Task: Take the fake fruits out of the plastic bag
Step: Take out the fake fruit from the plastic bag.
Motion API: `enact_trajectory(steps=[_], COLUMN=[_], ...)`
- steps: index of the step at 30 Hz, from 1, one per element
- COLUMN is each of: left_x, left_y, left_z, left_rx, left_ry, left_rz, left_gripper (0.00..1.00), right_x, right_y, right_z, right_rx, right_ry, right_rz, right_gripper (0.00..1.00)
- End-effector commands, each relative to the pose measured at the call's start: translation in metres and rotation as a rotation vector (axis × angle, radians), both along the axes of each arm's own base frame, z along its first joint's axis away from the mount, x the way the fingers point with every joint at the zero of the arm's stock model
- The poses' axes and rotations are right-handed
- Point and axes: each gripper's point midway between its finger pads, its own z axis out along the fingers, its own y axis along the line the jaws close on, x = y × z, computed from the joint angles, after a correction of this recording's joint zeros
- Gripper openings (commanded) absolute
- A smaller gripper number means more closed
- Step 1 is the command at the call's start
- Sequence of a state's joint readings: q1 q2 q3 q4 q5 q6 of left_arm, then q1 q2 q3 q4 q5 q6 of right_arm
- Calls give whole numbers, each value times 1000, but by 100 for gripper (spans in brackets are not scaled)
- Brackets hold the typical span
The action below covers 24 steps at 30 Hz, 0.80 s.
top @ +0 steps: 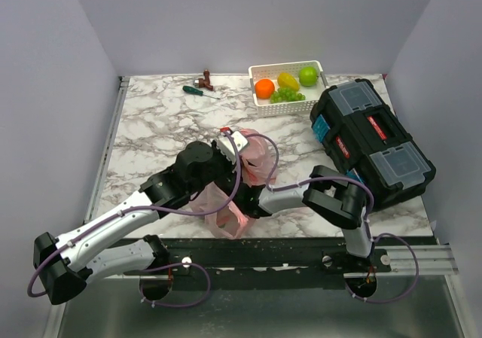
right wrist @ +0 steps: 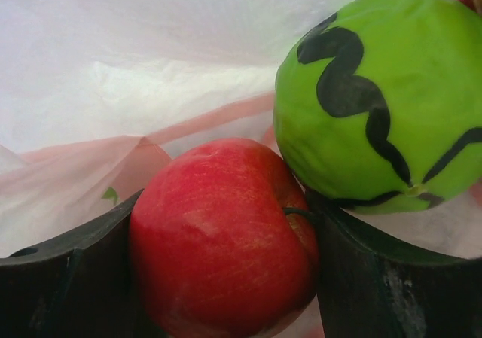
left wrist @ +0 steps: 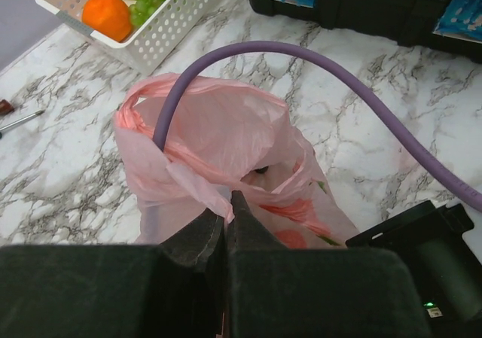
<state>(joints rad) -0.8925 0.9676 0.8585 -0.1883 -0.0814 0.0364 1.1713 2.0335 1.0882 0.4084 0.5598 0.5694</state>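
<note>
The pink plastic bag (top: 257, 154) lies at the table's near middle. My left gripper (top: 242, 156) is shut on the bag's rim and holds it up; in the left wrist view (left wrist: 228, 202) the bag (left wrist: 218, 135) stands open just beyond it. My right gripper (right wrist: 226, 210) is inside the bag, shut on a red apple (right wrist: 222, 240). A green fruit with black wavy stripes (right wrist: 376, 89) touches the apple. An orange (top: 264, 88), a lemon (top: 288, 80), a green apple (top: 308, 75) and green grapes (top: 287, 95) lie in the white basket (top: 260, 71).
A black toolbox (top: 373, 138) stands at the right. A green-handled screwdriver (top: 199, 91) and a small dark reddish thing (top: 205, 77) lie at the back. A purple cable (left wrist: 316, 56) arches over the bag. The right arm (top: 331, 195) reaches in from the right.
</note>
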Motion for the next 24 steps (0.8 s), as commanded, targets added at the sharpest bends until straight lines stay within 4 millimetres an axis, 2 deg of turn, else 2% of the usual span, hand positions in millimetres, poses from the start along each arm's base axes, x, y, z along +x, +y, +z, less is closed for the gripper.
enact_trajectory(steps=[1, 5, 8, 16, 19, 24], left_x=[-3, 1, -3, -3, -1, 5], left_y=[-3, 19, 31, 59, 64, 53], left_z=[10, -2, -5, -35, -41, -36], left_rx=[-34, 19, 62, 152, 167, 159], left_ry=[-21, -14, 8, 50, 60, 75], left_rz=[-13, 80, 104, 209, 248, 244], left_gripper=[0, 0, 0, 0, 0, 0], right_x=[2, -2, -5, -14, -24, -45], right_y=[-23, -35, -40, -41, -38, -30], right_z=[30, 51, 56, 74, 78, 96], right_rx=[-6, 67, 107, 168, 176, 178], right_ry=[-51, -81, -94, -142, -126, -76], right_rz=[-27, -29, -26, 47, 106, 235], right_gripper=[46, 35, 34, 36, 34, 30])
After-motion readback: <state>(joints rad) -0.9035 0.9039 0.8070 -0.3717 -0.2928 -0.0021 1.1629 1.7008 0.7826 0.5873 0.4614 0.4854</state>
